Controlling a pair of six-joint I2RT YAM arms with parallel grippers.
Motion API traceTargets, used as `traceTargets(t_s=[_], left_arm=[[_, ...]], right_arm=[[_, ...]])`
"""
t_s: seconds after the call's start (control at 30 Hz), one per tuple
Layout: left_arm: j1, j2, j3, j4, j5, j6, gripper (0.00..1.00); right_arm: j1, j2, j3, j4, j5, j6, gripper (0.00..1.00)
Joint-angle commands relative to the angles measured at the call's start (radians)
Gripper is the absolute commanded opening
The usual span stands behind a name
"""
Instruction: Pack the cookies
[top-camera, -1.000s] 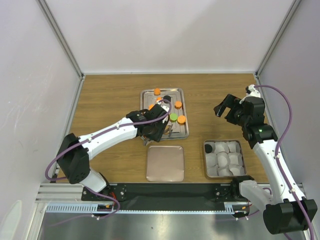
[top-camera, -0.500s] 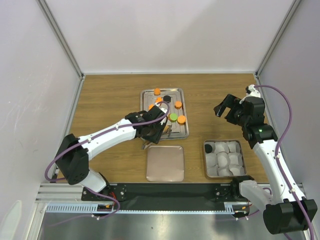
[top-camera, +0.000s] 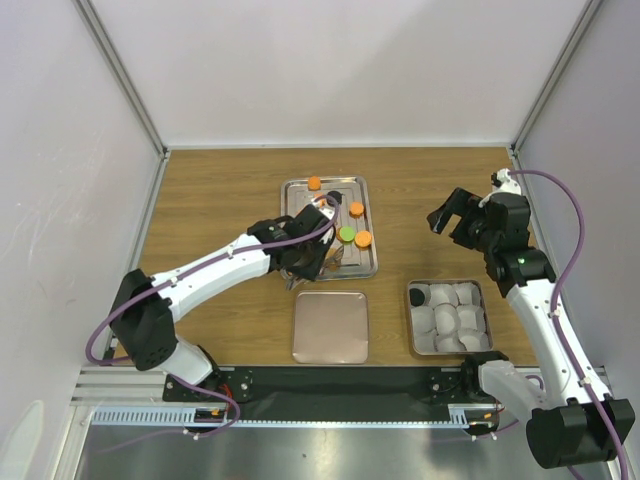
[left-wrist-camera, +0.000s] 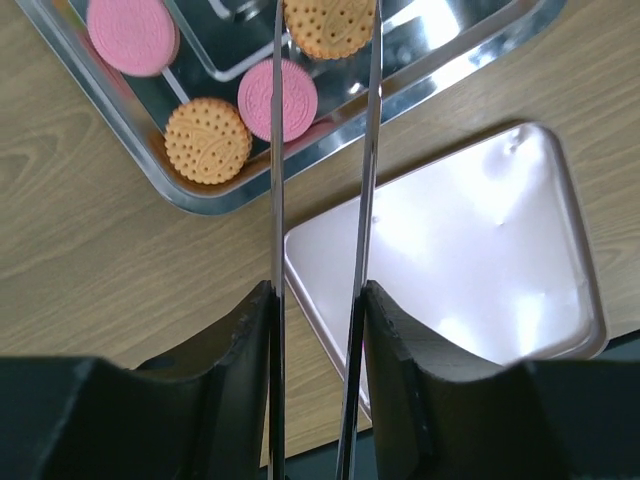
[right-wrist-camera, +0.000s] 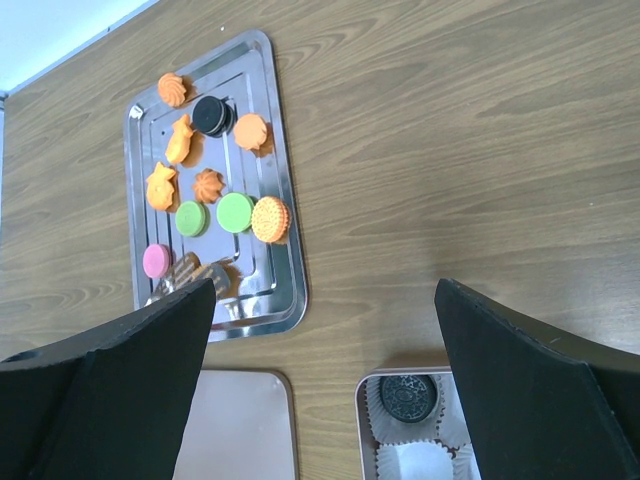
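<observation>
Left gripper: thin blades drawn in on a round orange cookie, each blade meeting its rim, so the cookie is pinched at the fingertips over the steel tray. Just outside the blade on the wrist view's left side lies a pink cookie. Beyond it is a second dotted orange cookie, and farther out another pink one, all on the tray floor. Back from the fingertips, toward the wrist, a flat pinkish square lid lies on the wooden table, near the tray's edge but apart from it. Right gripper: jaws spread wide, nothing between them, held above bare table well apart from the tray. Ahead of it and off to its left, the tray carries the loose cookies in orange, green, black and pink. Close under its fingers, on the wrist side, is the square box of pale paper cups. One black cookie sits in the corner cup nearest the gripper.
</observation>
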Motion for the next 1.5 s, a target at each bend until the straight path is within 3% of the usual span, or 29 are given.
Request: traceTargets(t_s=[0.0,0.27,0.73,1.47], left_arm=[[-0.022,-0.055,0.107,0.007,-0.013,0.001,0.39],[-0.157,0.011,0.27,0.003,-0.025,-0.004,0.39],[-0.394,0.295,0.568,0.027,0.045,0.019,0.38],[-0.442,0.44,0.646,0.023,0.047,0.027,0.43]], right_arm=[[-0.003,-0.017,0.058,-0.004,-0.006,-0.004,1.0],[-0.002,-0.055,0.13,-0.062,0.019,0.02,1.0],[-0.002,-0.155,0.273,-0.18,0.163,0.045,1.0],[-0.002,-0.154,0.25,-0.171,0.142,0.031,1.0]])
